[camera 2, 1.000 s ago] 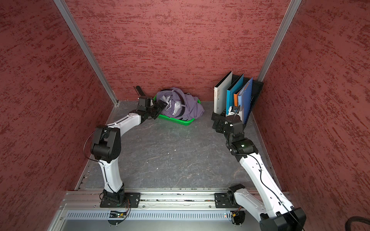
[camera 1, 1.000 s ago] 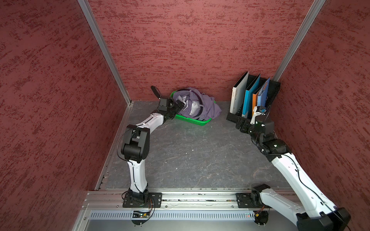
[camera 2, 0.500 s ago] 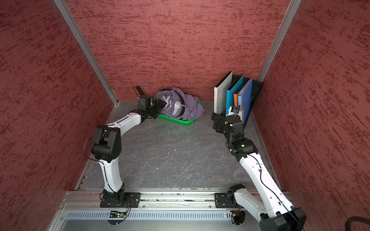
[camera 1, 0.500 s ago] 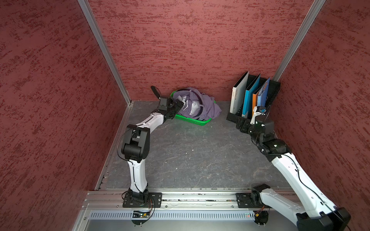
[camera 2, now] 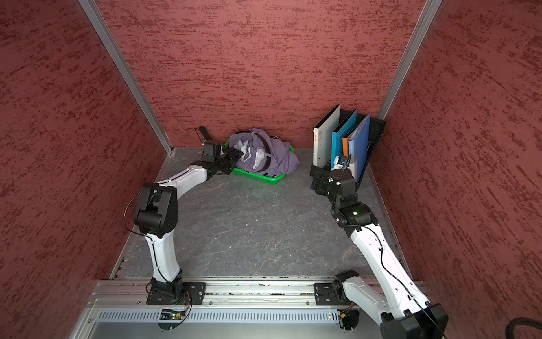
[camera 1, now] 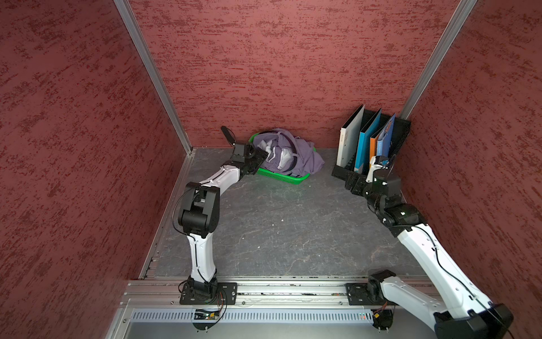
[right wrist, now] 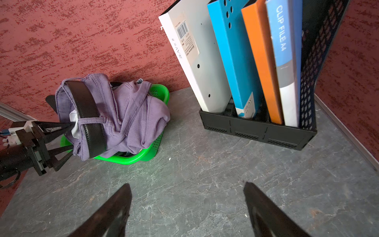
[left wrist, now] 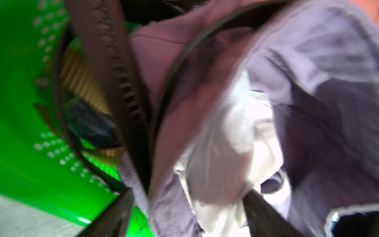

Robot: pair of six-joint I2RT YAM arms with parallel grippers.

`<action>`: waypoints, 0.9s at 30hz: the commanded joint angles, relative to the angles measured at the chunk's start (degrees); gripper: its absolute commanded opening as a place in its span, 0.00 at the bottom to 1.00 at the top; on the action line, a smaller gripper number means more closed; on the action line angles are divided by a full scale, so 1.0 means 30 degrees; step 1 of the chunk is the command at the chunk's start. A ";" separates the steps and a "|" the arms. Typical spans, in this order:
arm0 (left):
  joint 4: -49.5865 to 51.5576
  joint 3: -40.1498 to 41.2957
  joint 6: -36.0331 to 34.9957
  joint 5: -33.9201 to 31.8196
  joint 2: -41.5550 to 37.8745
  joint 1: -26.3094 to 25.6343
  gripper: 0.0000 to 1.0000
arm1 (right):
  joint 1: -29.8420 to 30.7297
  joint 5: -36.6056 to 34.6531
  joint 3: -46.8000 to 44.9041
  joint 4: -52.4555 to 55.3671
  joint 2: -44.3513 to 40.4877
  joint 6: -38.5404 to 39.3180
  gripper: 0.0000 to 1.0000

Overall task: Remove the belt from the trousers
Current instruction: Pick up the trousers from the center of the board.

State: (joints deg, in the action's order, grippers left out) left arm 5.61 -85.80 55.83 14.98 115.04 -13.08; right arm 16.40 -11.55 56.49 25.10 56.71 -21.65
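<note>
The green basket (camera 1: pixel 281 177) sits close against the back wall. The purple trousers (camera 1: pixel 305 155) are heaped in it and spill over its rim toward the grey table (camera 1: pixel 278 229). A black file rack (right wrist: pixel 256 133) with upright files fills the far right corner. Between the two and in front of them the table lies bare, with open room for both arms.

The left gripper (right wrist: pixel 71 136) reaches into the heap from the side away from the rack. Its jaws stand apart, with the trousers' near fold and pale lining between its fingers. The black belt (right wrist: pixel 88 115) runs over the top of the heap, under a belt loop and down its front; its buckle is hidden, and one end sticks out behind the left gripper.

The left wrist view is blurred, showing only fabric, a stitched dark strap and tan webbing deep in the basket. The right gripper (right wrist: pixel 186 205) hangs wide and empty over bare table just beside the rack.

Against the top views a second earlier, arms, basket and heap lie as they were.
</note>
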 commanded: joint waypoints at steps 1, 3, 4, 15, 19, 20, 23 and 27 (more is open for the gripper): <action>0.0632 0.0464 0.0367 -0.0677 -0.0031 0.0102 0.48 | 0.0061 0.0214 -0.0198 -0.0282 -0.0123 -0.0079 0.86; 0.0192 0.0637 0.0739 -0.0385 0.0150 0.0215 0.27 | 0.0074 0.0226 -0.0198 -0.0325 -0.0094 -0.0107 0.86; 0.0193 0.0509 0.0959 -0.0090 0.0439 0.0260 0.31 | 0.0061 0.0291 -0.0208 -0.0366 -0.0068 -0.0079 0.86; -0.0376 -0.0667 0.1394 0.1275 0.2155 -0.0019 0.22 | 0.0048 0.0331 -0.0281 -0.0309 -0.0119 -0.0199 0.87; 0.0456 -0.1180 0.0659 0.1330 0.0981 -0.0412 0.00 | 0.0058 0.0312 -0.0240 -0.0296 -0.0123 -0.0137 0.86; 0.1058 -0.1564 0.0105 0.1029 0.0343 -0.0618 0.00 | 0.0073 0.0362 -0.0269 -0.0340 -0.0051 -0.0148 0.86; 0.3501 -0.3383 -0.1916 0.0549 -0.1644 -0.1536 0.00 | 0.0044 0.0471 -0.0356 -0.0588 0.0369 -0.0230 0.86; 0.7081 -0.7831 -0.4436 0.0157 -0.4060 -0.2749 0.00 | 0.0044 0.1003 -0.0353 -0.1177 0.1648 -0.0430 0.84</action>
State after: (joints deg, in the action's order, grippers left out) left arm 21.82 -98.76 51.18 14.68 112.95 -18.09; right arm 16.40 -10.24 56.27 23.88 59.31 -22.24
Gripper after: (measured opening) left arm 0.138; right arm 0.839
